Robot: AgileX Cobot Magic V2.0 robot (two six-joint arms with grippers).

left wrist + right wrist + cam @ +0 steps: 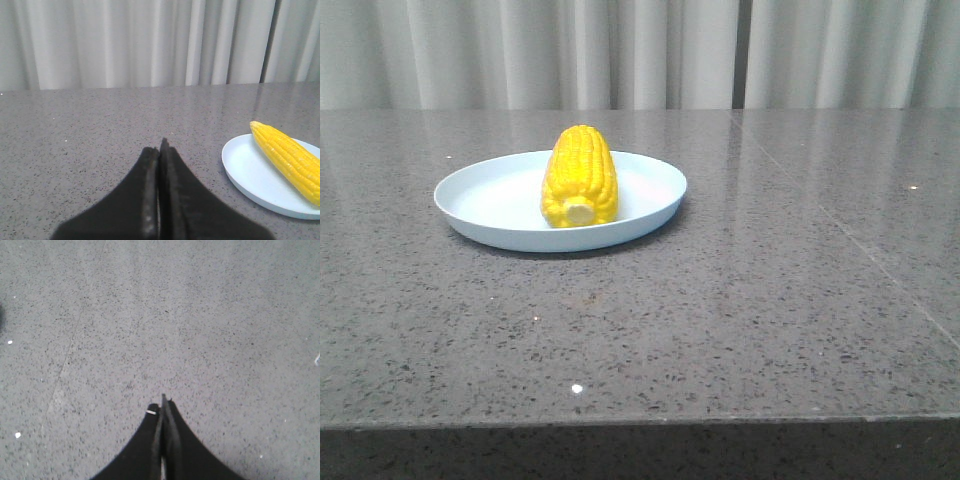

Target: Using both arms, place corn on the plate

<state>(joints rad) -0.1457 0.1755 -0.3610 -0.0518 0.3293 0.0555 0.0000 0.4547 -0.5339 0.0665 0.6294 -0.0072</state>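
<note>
Bright yellow corn cob (580, 177): lies on round shallow pale-blue plate (480, 200), pale stub end toward near edge, tip pointing far. Plate sits left of centre on speckled grey stone table (770, 300). Left gripper (159, 150): black fingers pressed together, empty, left of plate. Right gripper (162, 405): fingers together, empty, over bare table. Pale curtain (640, 50) behind.

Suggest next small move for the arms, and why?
Probably none beyond holding both arms back: the bright yellow corn cob already lies inside the round pale-blue plate, and the left gripper and right gripper are shut, empty, away from it.
</note>
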